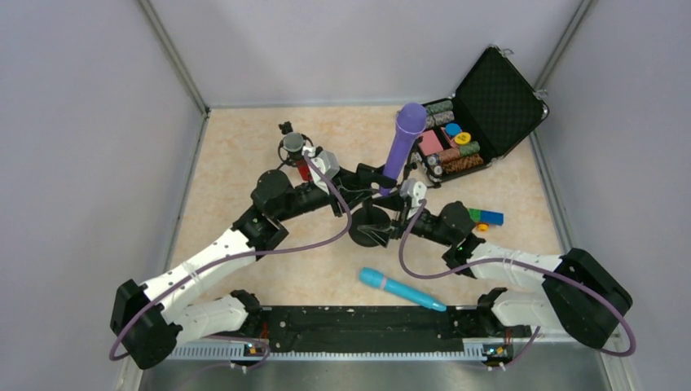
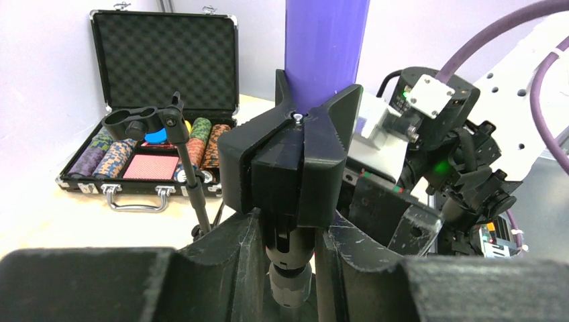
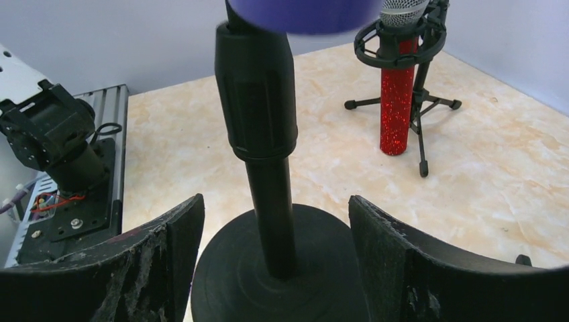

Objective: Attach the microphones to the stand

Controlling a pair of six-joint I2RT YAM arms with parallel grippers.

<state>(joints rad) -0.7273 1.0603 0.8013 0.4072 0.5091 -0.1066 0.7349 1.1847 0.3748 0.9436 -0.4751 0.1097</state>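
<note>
Whereas only overhead shows the blue microphone (image 1: 402, 290), right wrist shows the stand (image 3: 268, 221).

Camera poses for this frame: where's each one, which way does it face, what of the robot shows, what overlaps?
Top: above and behind the bases, looking down on the table; left arm and right arm show whole.
Left wrist: low beside the stand, faces the purple mic clipped in it, case behind; left fingers grip the pole, right arm at right.
Right wrist: low, faces the stand's pole and base between right fingers; red mic beyond.
Shared: both wrists see the stand and purple mic.
</note>
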